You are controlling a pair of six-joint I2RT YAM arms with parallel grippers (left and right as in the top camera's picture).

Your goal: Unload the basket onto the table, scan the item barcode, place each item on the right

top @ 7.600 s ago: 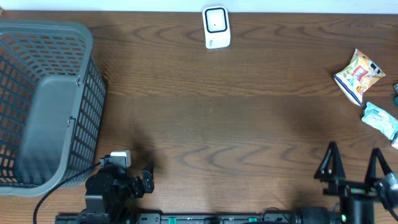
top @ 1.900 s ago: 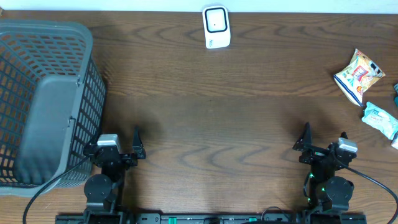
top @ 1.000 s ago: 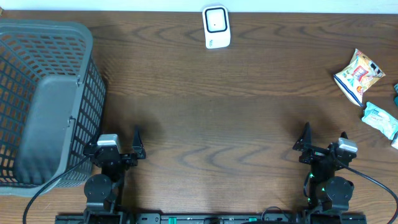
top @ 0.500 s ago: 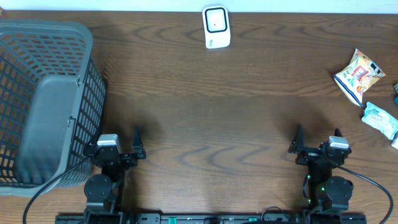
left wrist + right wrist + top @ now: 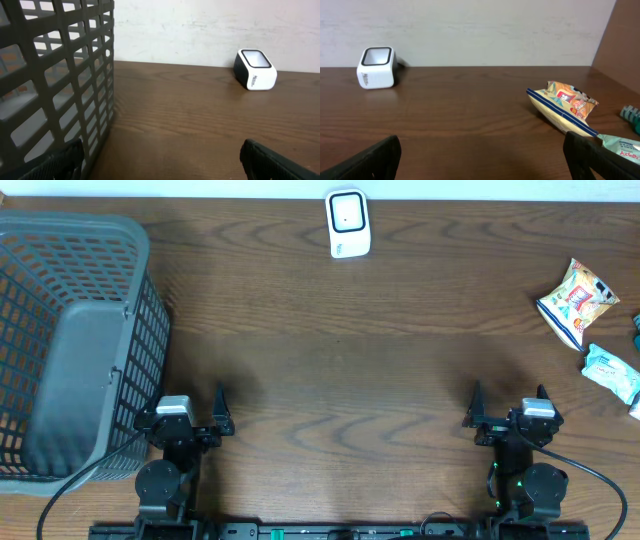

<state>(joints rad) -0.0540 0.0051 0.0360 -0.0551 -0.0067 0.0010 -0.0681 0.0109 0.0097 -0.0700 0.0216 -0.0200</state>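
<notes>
A yellow snack bag (image 5: pixel 575 302) (image 5: pixel 562 107) and a pale blue packet (image 5: pixel 612 372) (image 5: pixel 622 145) lie at the table's right edge. The white barcode scanner (image 5: pixel 348 223) (image 5: pixel 255 76) (image 5: pixel 376 67) stands at the far middle edge. My right gripper (image 5: pixel 508 395) (image 5: pixel 485 160) is raised at the near right, open and empty, with the snack bag ahead to its right. My left gripper (image 5: pixel 187 405) (image 5: pixel 162 162) rests at the near left beside the basket, open with nothing between its fingers.
A grey mesh basket (image 5: pixel 70 340) (image 5: pixel 50 75) fills the left side, its wall close to my left gripper's left finger. A small teal thing (image 5: pixel 636 330) (image 5: pixel 631 112) shows at the far right edge. A white wall runs behind the table.
My right gripper has swung slightly to the left over the last second. The left arm, the packets and the scanner have not moved.
</notes>
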